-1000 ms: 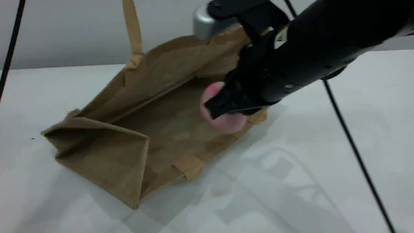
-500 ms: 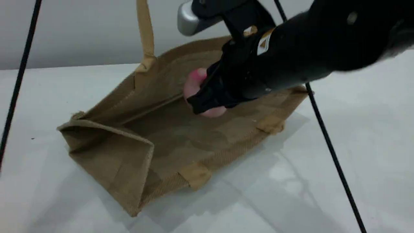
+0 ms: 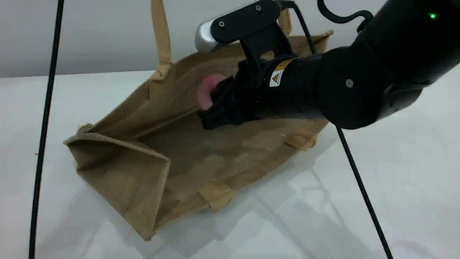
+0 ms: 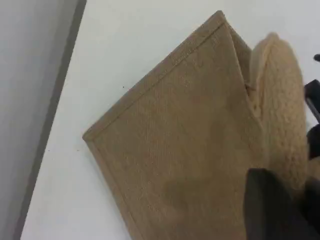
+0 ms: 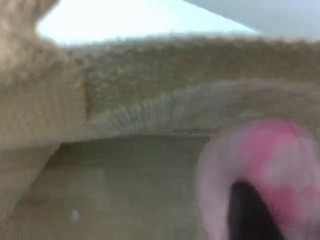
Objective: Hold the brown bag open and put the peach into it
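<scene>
Reaching in from the right, the right gripper (image 3: 212, 111) sits deep inside the mouth of the brown bag (image 3: 143, 169), with the peach (image 3: 206, 90) at its tip. Its own camera shows one dark fingertip (image 5: 247, 212) against the pink fruit (image 5: 270, 175), close to the woven inner wall; whether the jaws are pinching the peach or have slackened cannot be told from these views. The bag lies on its side on the white surface (image 3: 323, 201), mouth facing the near right, its floor panel spread flat and its upper wall lifted. One tan handle (image 3: 160, 36) rises straight up out of the top of the scene view. The left gripper (image 4: 272, 200) is seen only in its own camera, pressed together, its dark tip beside a fuzzy tan handle (image 4: 280, 100), with the bag's outer face (image 4: 185, 150) below it; a grip on the handle is likely but not clearly shown. Black cables (image 3: 45, 126) cross the scene at left and right.
</scene>
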Action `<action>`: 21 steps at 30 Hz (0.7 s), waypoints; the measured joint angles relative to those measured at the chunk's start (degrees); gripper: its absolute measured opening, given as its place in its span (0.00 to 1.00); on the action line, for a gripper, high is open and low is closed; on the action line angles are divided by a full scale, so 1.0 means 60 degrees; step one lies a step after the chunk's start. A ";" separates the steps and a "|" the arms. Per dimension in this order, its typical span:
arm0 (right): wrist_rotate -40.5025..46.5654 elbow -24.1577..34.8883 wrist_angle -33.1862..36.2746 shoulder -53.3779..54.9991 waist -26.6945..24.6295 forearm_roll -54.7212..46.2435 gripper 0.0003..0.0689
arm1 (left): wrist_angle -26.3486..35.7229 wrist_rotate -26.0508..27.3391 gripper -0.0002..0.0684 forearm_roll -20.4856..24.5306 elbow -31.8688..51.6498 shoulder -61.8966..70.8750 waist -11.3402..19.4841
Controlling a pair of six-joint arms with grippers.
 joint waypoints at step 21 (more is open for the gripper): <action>-0.2581 0.0000 0.2928 -0.1480 -0.0008 0.2824 0.83 | 0.0000 0.0000 0.14 0.0008 0.0000 0.0000 0.0000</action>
